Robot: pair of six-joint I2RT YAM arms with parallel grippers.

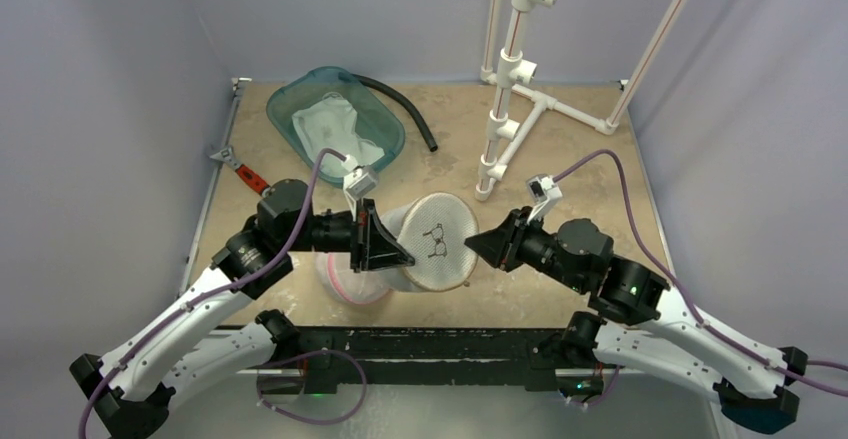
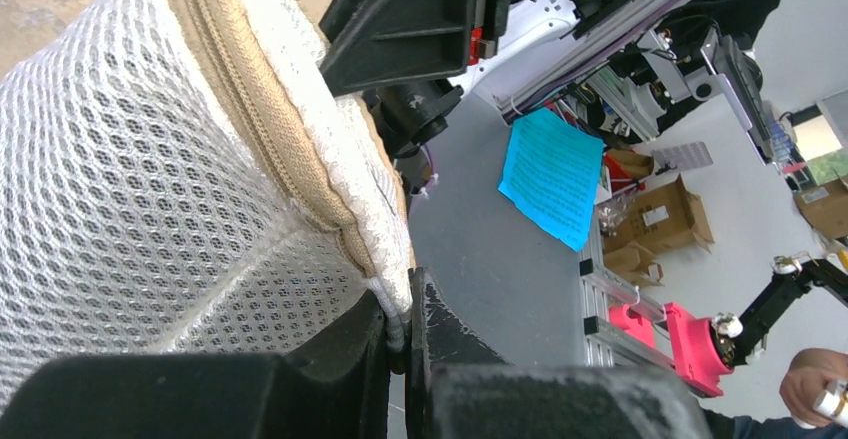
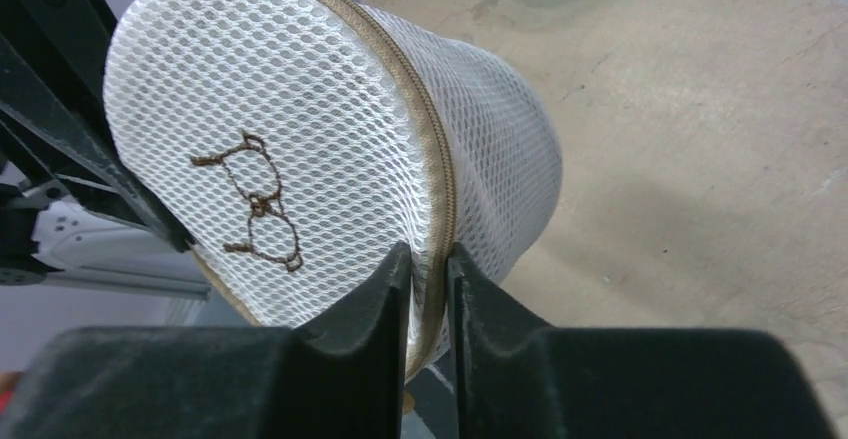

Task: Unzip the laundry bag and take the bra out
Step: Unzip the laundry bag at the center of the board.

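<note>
The white mesh laundry bag [image 1: 440, 239] is a round drum with a tan zipper [image 3: 435, 159] round its rim and a brown bra emblem [image 3: 250, 204] on its flat face. It is held up between both grippers, tilted on its side. My left gripper [image 1: 405, 257] is shut on the bag's edge by the zipper seam [image 2: 260, 109], as the left wrist view shows [image 2: 400, 334]. My right gripper [image 1: 472, 244] is shut on the zipper rim at the opposite side [image 3: 430, 264]. The zipper looks closed where visible. The bra is hidden.
A teal tub [image 1: 290, 94] holding white cloth stands at the back left, with a black hose [image 1: 405, 109] beside it. A white PVC frame [image 1: 505, 109] stands at the back right. A red-handled tool [image 1: 245, 171] lies at the left edge. A pink-edged mesh item [image 1: 350, 284] lies under the left gripper.
</note>
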